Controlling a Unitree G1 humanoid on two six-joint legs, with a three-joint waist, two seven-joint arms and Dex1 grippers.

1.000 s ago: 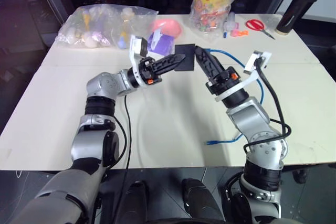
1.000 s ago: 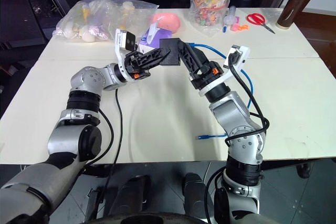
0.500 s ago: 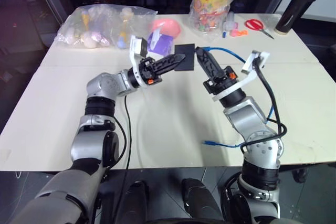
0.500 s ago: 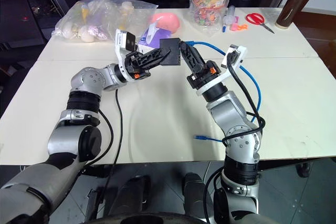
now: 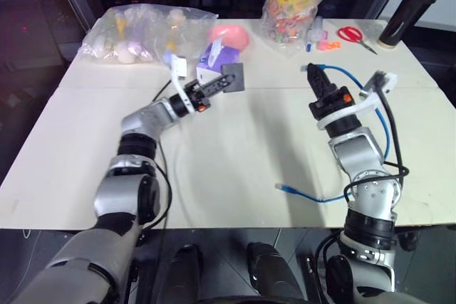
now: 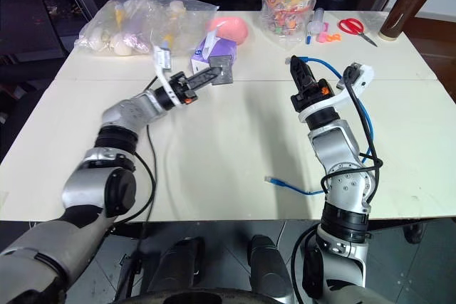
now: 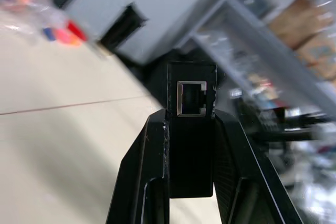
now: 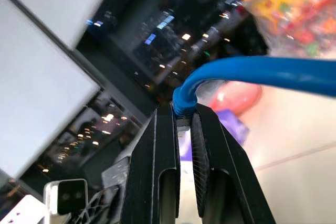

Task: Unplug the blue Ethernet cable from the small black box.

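The blue Ethernet cable (image 5: 340, 75) is out of the small black box (image 5: 232, 78), and the two hang well apart above the pale table (image 5: 235, 154). I have the box clamped in my left gripper (image 5: 217, 85), fingers squeezed against its sides, up at about eleven o'clock from the table's middle; in my left wrist view the box (image 7: 191, 129) sits upright between my fingers (image 7: 144, 182) with its square metal-rimmed port facing outward and bare. My right gripper (image 6: 299, 70) is clenched on the cable's plug end, over at about one o'clock, pointing up and away from me. In my right wrist view the blue boot of the cable (image 8: 184, 100) pokes out just past my fingertips (image 8: 202, 145) and the cord bends sharply off to one side. From there the cable arcs over and behind my right arm, runs down along it, and trails onto the table, where its free end with the small plug lies flat at about five o'clock near the front edge. Further out, at twelve o'clock, stands a clear jar with an orange lid (image 5: 291, 1) full of coloured bits; red scissors (image 5: 352, 35) lie at one o'clock, a dark tumbler (image 5: 403, 12) at two, a pink object (image 5: 228, 35) just behind the box, and a clear bag of items (image 5: 139, 33) at ten.
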